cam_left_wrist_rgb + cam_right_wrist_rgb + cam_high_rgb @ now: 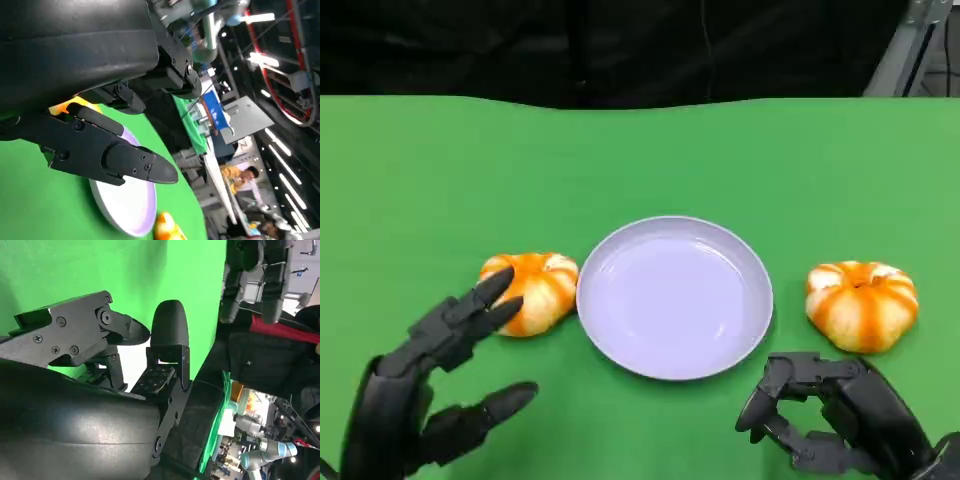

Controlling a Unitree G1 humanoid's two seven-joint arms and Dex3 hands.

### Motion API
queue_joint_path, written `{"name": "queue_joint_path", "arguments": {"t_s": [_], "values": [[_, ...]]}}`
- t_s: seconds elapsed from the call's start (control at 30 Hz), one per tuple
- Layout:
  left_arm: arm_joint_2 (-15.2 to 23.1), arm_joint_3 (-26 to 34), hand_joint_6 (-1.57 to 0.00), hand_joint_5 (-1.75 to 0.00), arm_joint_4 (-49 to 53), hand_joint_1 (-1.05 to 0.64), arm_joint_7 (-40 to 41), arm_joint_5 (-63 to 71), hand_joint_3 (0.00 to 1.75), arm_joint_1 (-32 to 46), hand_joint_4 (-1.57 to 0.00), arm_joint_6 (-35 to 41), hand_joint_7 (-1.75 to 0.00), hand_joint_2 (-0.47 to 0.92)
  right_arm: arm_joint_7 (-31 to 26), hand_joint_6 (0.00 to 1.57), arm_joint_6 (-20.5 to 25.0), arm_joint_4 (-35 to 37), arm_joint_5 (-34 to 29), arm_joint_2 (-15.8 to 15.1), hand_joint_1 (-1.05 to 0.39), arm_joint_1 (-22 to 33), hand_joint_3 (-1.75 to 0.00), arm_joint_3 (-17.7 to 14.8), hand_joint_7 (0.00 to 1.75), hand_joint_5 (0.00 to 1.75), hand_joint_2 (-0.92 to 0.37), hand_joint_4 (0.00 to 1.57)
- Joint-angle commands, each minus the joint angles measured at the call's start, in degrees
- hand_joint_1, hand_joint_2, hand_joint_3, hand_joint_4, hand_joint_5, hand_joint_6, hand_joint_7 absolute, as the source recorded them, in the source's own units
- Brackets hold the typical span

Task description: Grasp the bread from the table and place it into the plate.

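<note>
No text, label, brand, number or sign can be read in any of the pictures. In the left wrist view there is a blue board (pixel 214 111) in the background room, at about 2 o'clock from the picture's centre, but it is too blurred to tell whether it carries any writing.

The right hand (pixel 135 347) shows close up, its black shell and fingers (pixel 170 330) curled in with nothing between them, above the green table (pixel 100 270). A sliver of the white plate (pixel 137 362) shows behind the fingers
</note>
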Motion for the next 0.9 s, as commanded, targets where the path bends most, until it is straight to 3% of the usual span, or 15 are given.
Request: {"name": "queue_joint_path", "arguments": {"t_s": [0.03,0.3,0.53,0.73,0.9], "values": [[1.50,1.39,-0.44,0.00,0.07,-0.55,2.75,3.45,0.09,-0.92,-0.54,-1.19,0.00,0.92,-0.06,0.86,0.04,-0.40,0.17,-0.73,-0.07,0.44,-0.71,-0.17,1.03,1.48,-0.76,0.76],[3.95,2.39,-0.52,0.00,0.05,-0.53,10.25,15.76,0.06,-3.23,-0.40,-1.48,-0.03,0.92,0.03,0.85,-0.30,0.37,0.38,-0.61,-0.08,0.22,-0.72,-0.20,1.03,1.48,-0.75,0.76],[5.63,1.01,-0.55,0.00,-0.16,-0.53,14.02,21.25,0.03,-3.67,-0.38,-0.14,-0.02,0.92,0.07,0.85,0.09,0.19,0.49,-0.61,-0.07,0.23,-0.72,-0.18,1.03,1.48,-0.76,0.76],[10.11,-0.57,-0.57,0.00,0.39,-0.59,22.66,36.22,0.05,-7.08,-0.35,4.59,-0.02,0.92,-0.17,0.85,-0.57,1.25,0.18,-0.57,-0.10,-0.22,-0.70,-0.33,1.02,1.47,-0.76,0.75],[11.54,-2.70,-0.57,0.00,0.78,-0.61,26.12,37.51,0.07,-7.41,-0.35,5.66,-0.01,0.92,-0.20,0.85,-0.68,1.33,0.13,-0.58,-0.10,-0.26,-0.69,-0.34,1.01,1.47,-0.77,0.75]]}}
